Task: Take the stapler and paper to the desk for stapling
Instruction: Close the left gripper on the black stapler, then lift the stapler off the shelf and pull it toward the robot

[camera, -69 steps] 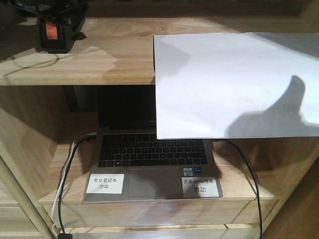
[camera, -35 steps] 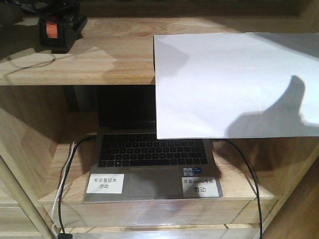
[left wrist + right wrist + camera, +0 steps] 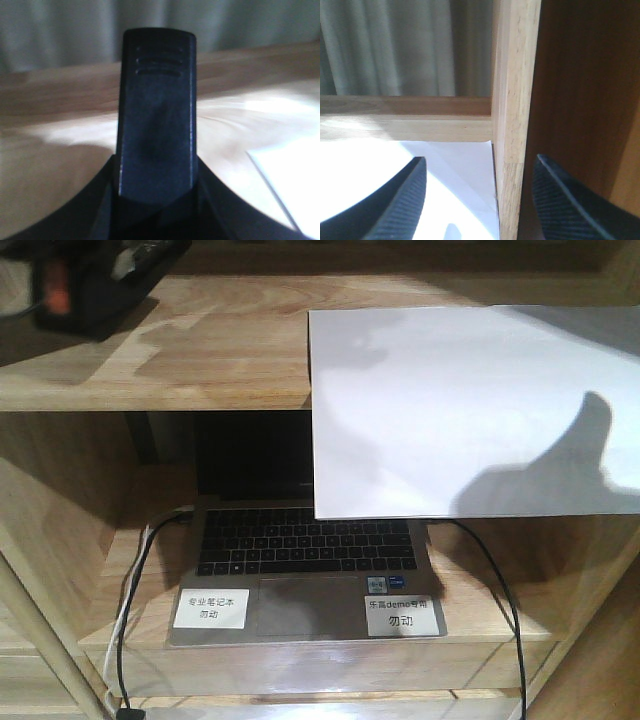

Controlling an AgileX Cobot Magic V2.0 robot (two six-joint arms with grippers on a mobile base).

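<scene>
Nearest and lowest: a grey slab laptop (image 3: pixel 310 560), matte black keys, two white labels (image 3: pixel 210 608) on the palm rest. Above it, overhanging the pale wood-grain shelf (image 3: pixel 200 360): the paper (image 3: pixel 450 410), thin, smooth, flat, long axis left to right. Far left above that shelf: the stapler (image 3: pixel 80 290), black and blocky, orange patch at its left end. Clamped in the left gripper (image 3: pixel 156 200), long axis running away from the wrist, ribbed end farthest. Right gripper (image 3: pixel 480 167): ribbed black fingers spread wide, astride a wooden post (image 3: pixel 512 100), over the paper's corner.

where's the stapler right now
Front view: the stapler is at the top left, by the left end of the upper shelf, far left of the paper. The left wrist view shows it clamped in the left gripper.
</scene>
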